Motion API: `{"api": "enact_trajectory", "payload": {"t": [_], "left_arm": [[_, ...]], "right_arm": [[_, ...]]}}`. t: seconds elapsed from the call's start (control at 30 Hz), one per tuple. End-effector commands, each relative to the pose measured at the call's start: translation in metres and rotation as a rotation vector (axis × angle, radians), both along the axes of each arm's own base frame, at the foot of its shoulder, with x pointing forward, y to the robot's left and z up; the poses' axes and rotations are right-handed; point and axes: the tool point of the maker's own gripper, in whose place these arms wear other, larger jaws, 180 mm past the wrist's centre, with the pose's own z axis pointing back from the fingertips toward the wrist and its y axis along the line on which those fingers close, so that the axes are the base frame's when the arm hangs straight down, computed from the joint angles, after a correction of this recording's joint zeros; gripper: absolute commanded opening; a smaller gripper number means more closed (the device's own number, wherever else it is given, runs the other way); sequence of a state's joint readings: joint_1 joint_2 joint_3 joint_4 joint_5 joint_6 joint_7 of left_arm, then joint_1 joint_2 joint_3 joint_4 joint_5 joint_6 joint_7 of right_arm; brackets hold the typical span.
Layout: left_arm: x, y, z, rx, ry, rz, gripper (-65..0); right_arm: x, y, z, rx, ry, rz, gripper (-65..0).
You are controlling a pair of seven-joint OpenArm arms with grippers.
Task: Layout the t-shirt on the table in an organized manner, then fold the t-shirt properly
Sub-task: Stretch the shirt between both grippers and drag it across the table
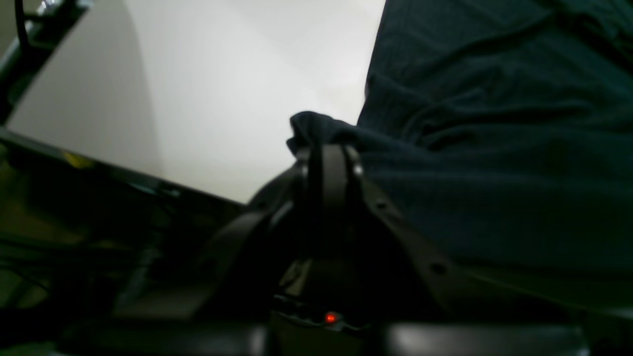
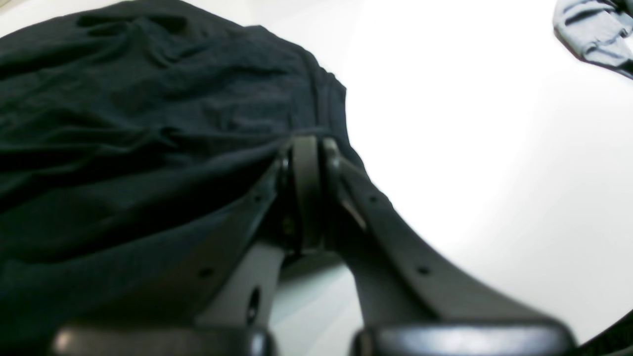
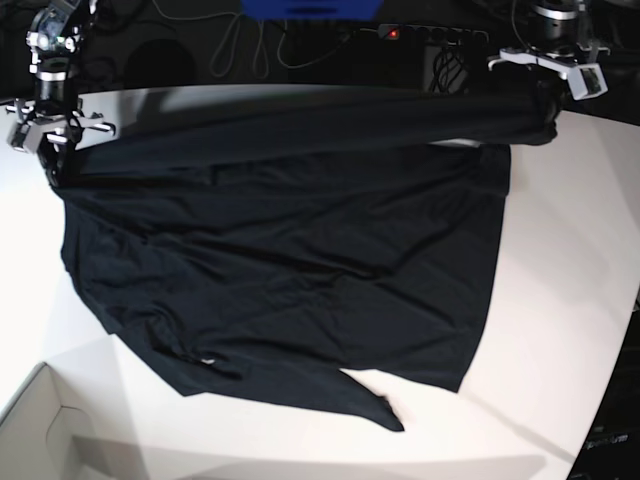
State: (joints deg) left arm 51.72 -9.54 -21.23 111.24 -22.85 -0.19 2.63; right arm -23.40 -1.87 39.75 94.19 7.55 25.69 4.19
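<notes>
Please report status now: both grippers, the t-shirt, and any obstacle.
Left gripper shut on t-shirt edge. Right gripper shut on opposite edge. T-shirt stretched between them, wrinkled, rest lying on table. Cardboard box at near corner, apart from shirt.

Left gripper [image 1: 329, 148] and right gripper [image 2: 306, 143]: matte black curved fingers with small round holes; a red indicator light [image 1: 330, 318] glows at the left base.

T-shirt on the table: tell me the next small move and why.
Probably draw both arms apart and toward the near edge, then lower. The left end effector and right end effector are each shut on the t-shirt at its far corners, and cloth lies wrinkled on the table, its near hem bunched.
</notes>
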Motion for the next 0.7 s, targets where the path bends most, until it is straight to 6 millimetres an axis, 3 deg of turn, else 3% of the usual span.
{"api": "enact_trajectory", "payload": {"t": [0.0,0.27,0.4,0.67], "left_arm": [[0.002,0.003,0.010,0.000,-0.036,0.006,-64.9],[0.006,0.002,0.012,-0.031,-0.057,0.019,-64.9],[0.022,0.001,0.019,-0.037,-0.108,0.024,-64.9],[0.042,-0.001,0.027,-0.044,-0.167,0.023,-64.9]], "right_arm": [[0.004,-0.005,0.017,-0.026,-0.056,-0.001,-65.0],[0.009,-0.003,0.019,-0.024,-0.069,0.003,-65.0],[0.021,-0.004,0.025,-0.019,-0.103,-0.001,-65.0],[0.036,-0.002,0.018,0.012,-0.054,-0.001,-65.0]]}}
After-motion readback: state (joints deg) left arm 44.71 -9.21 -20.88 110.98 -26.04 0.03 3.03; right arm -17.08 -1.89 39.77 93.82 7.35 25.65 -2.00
